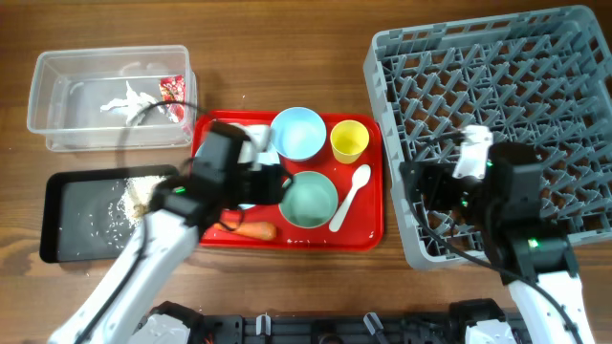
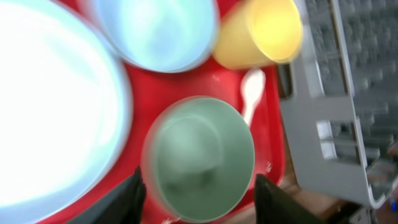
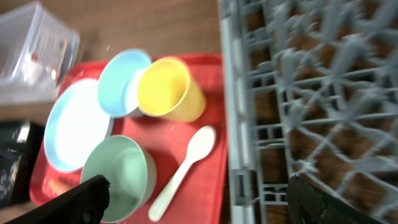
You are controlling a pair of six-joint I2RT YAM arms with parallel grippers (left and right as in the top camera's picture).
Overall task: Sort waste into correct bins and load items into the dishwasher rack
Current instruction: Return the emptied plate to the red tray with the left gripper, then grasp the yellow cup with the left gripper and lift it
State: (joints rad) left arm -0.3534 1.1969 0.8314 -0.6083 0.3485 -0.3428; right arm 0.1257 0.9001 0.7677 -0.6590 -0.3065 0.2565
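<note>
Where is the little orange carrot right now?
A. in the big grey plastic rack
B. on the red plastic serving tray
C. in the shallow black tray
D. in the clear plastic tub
B: the small orange carrot lies on the red plastic serving tray, by its front edge and near the pale mint-green bowl.

Robot test bench: wooden table (image 1: 287, 57), staged dishwasher rack (image 1: 497, 86).

No legible text or labels.
</note>
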